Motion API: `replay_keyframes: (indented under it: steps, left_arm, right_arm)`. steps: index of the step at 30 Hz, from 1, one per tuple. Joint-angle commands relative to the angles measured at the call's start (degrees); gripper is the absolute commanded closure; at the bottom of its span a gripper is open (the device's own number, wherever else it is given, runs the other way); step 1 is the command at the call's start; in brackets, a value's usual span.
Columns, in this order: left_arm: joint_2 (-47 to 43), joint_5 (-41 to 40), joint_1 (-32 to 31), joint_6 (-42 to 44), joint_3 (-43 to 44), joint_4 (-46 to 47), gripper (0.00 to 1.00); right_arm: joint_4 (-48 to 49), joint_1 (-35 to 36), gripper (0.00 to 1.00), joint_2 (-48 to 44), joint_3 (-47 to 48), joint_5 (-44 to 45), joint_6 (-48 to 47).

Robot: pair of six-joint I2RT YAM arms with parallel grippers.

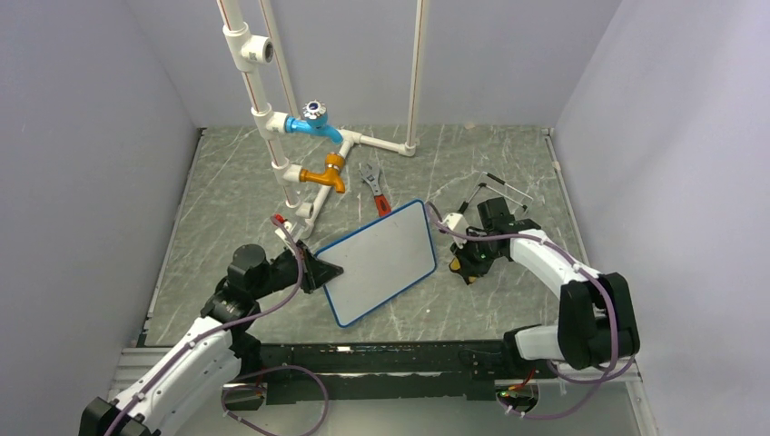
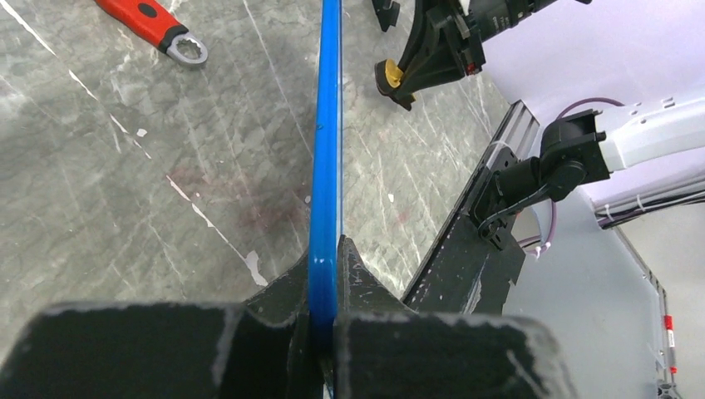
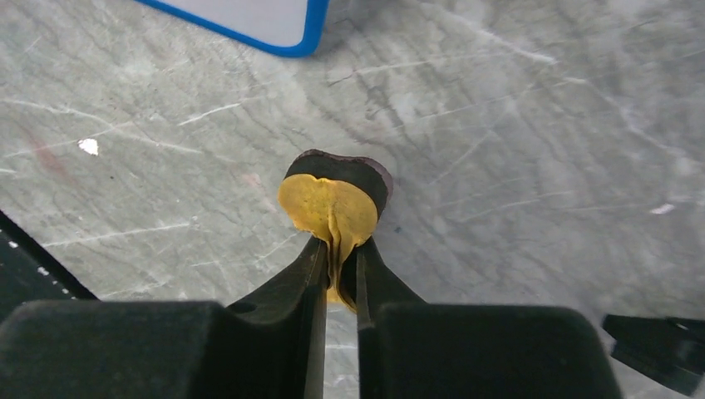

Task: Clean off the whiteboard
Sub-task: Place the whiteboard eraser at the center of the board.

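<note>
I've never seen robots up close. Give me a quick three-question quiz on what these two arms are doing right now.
1. True or false: the left claw is shut on the edge of the whiteboard.
2. What does the right claw hold? A a cup; B a yellow pad; C nothing.
3. Fill in: the whiteboard's frame is ____.
Key: 1 true; 2 B; 3 blue.
</note>
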Motion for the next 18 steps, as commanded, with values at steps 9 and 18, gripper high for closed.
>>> replay_keyframes:
  steps: [9,18]
  left_arm:
    - [-2.99,0.3,-0.06,4.57,7.05,-4.63,1.0]
    - [-2.96,1.8,-0.08,5.89,9.01,-5.79,1.0]
  right_arm:
    - [-6.72,-0.71,0.41,3.66,4.09,-8.17,-3.89]
    - [-13.79,-0.95,0.22,1.59,6.72,-13.89,-8.3]
